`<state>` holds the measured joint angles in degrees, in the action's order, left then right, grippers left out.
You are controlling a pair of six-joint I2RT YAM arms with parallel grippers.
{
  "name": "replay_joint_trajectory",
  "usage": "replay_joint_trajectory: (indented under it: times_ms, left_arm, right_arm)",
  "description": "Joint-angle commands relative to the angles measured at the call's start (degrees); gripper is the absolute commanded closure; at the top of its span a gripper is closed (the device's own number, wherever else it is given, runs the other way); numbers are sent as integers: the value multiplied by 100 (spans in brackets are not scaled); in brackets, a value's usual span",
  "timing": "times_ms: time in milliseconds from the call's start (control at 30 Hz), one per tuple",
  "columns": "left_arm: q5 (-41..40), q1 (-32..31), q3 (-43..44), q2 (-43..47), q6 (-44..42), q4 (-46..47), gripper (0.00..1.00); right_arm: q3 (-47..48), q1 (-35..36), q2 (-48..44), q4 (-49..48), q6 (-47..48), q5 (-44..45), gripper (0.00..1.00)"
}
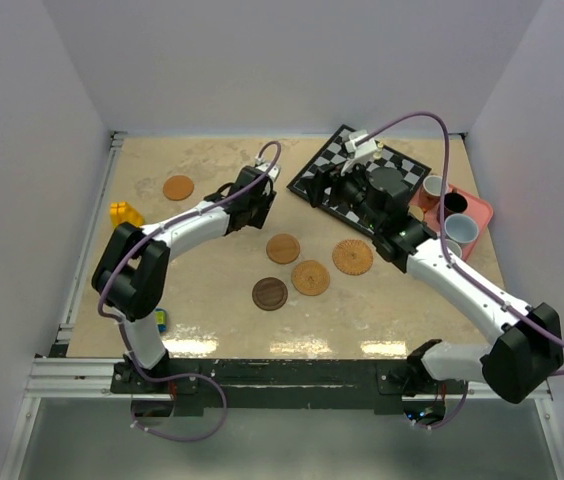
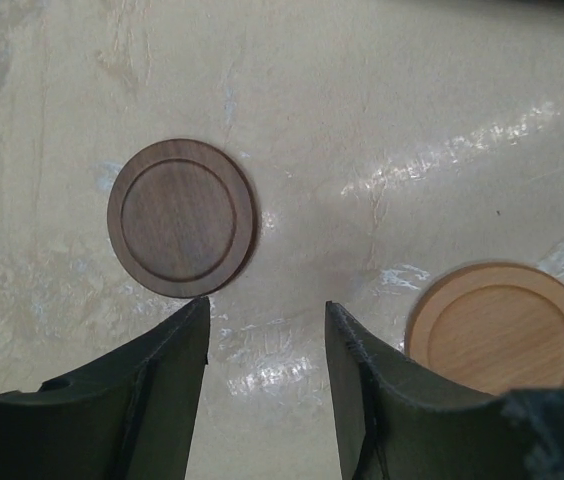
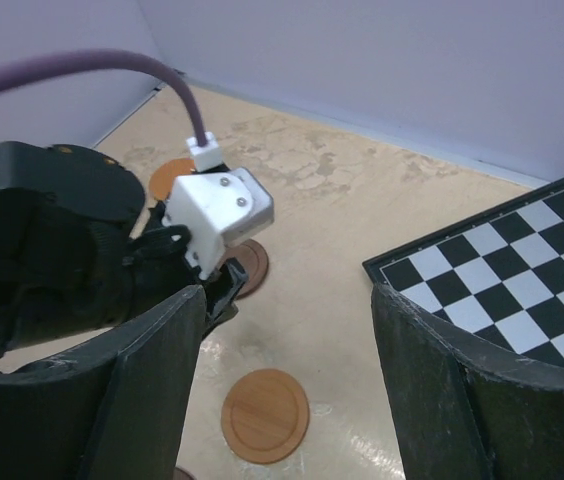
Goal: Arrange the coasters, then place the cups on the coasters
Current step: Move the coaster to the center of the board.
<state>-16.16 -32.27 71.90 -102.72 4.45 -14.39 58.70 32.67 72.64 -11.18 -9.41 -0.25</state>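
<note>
Left gripper (image 2: 267, 312) looms dark and matte along the wrist view's bottom, jaws spread and empty, one finger cutting off a smooth tan coaster (image 2: 502, 330). A ringed dark brown coaster (image 2: 182, 218) lies flat on the mottled table (image 2: 392, 90) just beyond. Right gripper (image 3: 290, 300) likewise gapes empty. Cups (image 1: 460, 228) sit in the pink tray (image 1: 483, 209), partly hidden by the right arm.

Tan coasters (image 1: 283, 248) flat and apart, dark brown coaster (image 1: 270, 293) near them, cups (image 1: 461, 229) clustered upright at far right
</note>
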Motion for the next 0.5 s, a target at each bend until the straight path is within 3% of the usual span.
replay_joint_trajectory:
  times_ms: [0,467]
  left_arm:
    - [-159,37,508,-318,21,25,47]
    - [-106,186,1142,-1347,-84,-2,55]
  right_arm:
    - [10,3,-347,-148,-70,-186,29]
    - [-25,3,-541,-130,27,-124,28]
